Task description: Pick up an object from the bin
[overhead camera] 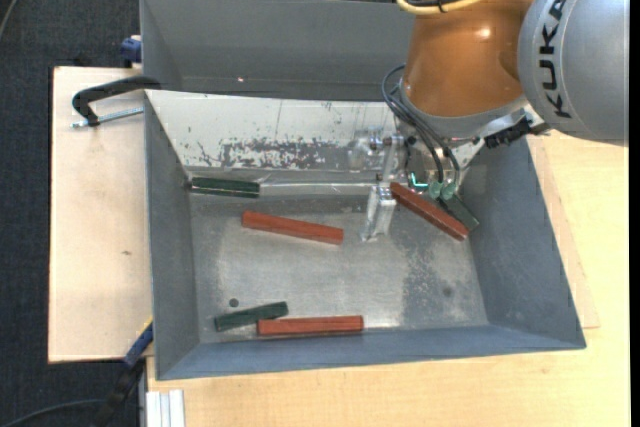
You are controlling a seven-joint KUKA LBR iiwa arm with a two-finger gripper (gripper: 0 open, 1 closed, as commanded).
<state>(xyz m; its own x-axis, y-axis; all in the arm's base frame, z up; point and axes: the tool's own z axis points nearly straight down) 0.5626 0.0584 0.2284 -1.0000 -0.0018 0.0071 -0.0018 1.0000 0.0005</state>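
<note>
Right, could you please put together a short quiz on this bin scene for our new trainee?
1. How many red-brown bars lie in the bin?
2. True or false: the gripper hangs over the bin's lower left corner.
3. What lies right beside the red-brown lower-wall bar? A: a dark green bar. B: a yellow ball. C: a blue cup.
Key:
1. Three: the lower-wall bar, the mid-floor bar and the tilted bar beside the gripper.
2. False: it is in the upper right part of the bin.
3. A.
</note>
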